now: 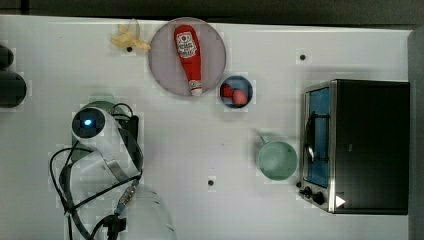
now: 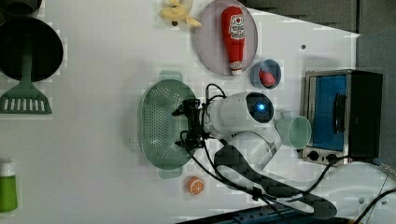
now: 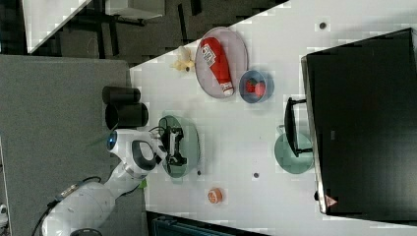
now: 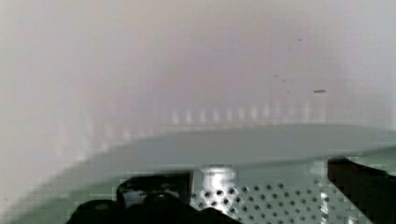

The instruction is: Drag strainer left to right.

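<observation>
Gripper (image 2: 184,125) spread wide and holding nothing, poised inside the pale green perforated strainer (image 2: 159,123) on the white table (image 2: 93,154), near the orange slice (image 2: 196,185).

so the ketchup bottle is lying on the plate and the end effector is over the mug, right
Not quite. The ketchup bottle does lie on the plate, but the end effector is over the strainer, not the mug, which stands off by the oven. The left view shows it.
</observation>
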{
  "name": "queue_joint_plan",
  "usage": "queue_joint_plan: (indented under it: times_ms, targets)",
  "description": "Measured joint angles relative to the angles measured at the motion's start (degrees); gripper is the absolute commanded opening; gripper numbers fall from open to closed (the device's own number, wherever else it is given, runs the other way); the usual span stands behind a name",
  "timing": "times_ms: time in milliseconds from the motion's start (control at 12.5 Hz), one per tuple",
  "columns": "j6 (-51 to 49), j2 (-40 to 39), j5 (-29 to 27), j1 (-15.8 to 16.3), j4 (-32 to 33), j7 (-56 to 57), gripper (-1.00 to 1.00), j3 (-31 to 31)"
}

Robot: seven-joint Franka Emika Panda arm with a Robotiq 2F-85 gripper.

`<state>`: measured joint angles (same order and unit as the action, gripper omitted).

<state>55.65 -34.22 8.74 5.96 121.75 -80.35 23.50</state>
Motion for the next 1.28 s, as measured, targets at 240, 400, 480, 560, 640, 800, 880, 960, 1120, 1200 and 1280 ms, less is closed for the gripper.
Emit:
queue_joint_plan:
  times_ms: [240,400,480,560,640,800,880,960,1120,1200,1280]
  targets:
    - [0.22,1.15,0.5,1.68,0.22,-0.28,1.0,-1.89]
    - [3.61,1.09,-0.56,2.51,0.22,-0.39,1.0,-1.51]
    - [5.34,1.06,-0.57,3.14,0.67,-0.45,1.0,-1.66]
    - [5.34,0.95,-0.24,3.07,1.12,-0.5,1.0,-1.05]
    - [5.51,0.64,0.43,3.35,1.23,-0.5,1.0,-0.98]
    - [4.73,0.64,0.87,4.07,2.35,-0.45,1.0,-2.39]
    - [4.56,0.67,0.94,4.21,2.35,-0.5,1.0,-2.95]
    - [4.78,0.81,0.2,3.98,2.35,-0.5,1.0,-3.13]
    - [5.57,1.06,-0.85,4.23,2.24,-0.5,1.0,-4.7]
    - [5.74,1.12,-0.85,4.05,2.35,-0.5,1.0,-5.27]
    - [6.01,1.4,-0.82,4.16,2.69,-0.5,1.0,-6.24]
